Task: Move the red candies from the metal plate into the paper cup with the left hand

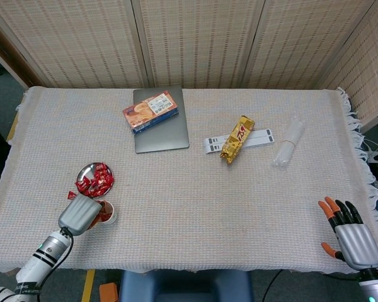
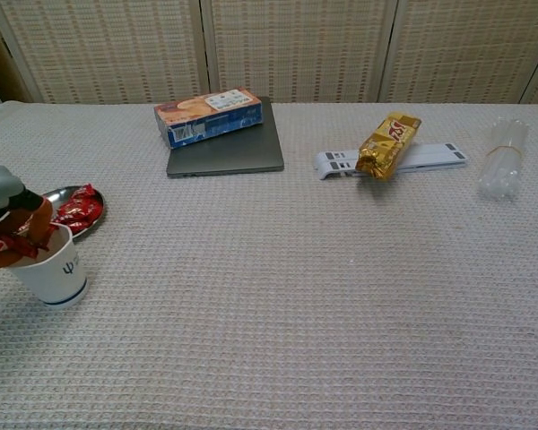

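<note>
Red candies [image 1: 95,178] lie heaped on the metal plate [image 1: 85,170] in the head view, just beyond the left robot hand [image 1: 82,212] near the front left edge of the cloth-covered desk [image 1: 195,189]. That robot hand sits over the mouth of the paper cup [image 1: 107,216], its fingers pointing down into the cup and closed on a red candy wrapper, so only the cup's right side shows. Well apart, at the front right corner, the right robot hand [image 1: 351,236] hovers with its orange-tipped fingers spread and nothing in it. Farther from both robot hands, toward the wicker screen, lie a biscuit box [image 1: 150,111] on top of a grey laptop [image 1: 161,123], a gold snack bar [image 1: 237,138] across a white strip [image 1: 255,136], and a clear plastic roll [image 1: 288,141].

From the chest view, the left robot hand [image 2: 9,219] shows at the left edge, its fingers [image 2: 38,224] curled over the rim of the paper cup [image 2: 49,269] and pinching a crumpled red candy at the cup's mouth. The metal plate [image 2: 58,193] stands just behind the cup and the robot hand, with the remaining red candies [image 2: 79,208] on its right half. The cup stands upright on the desk [image 2: 296,287]. Far to the right of this robot hand are the biscuit box [image 2: 208,115], laptop [image 2: 233,148], snack bar [image 2: 387,143], white strip [image 2: 430,156] and plastic roll [image 2: 504,157]. The right robot hand does not appear here.
</note>
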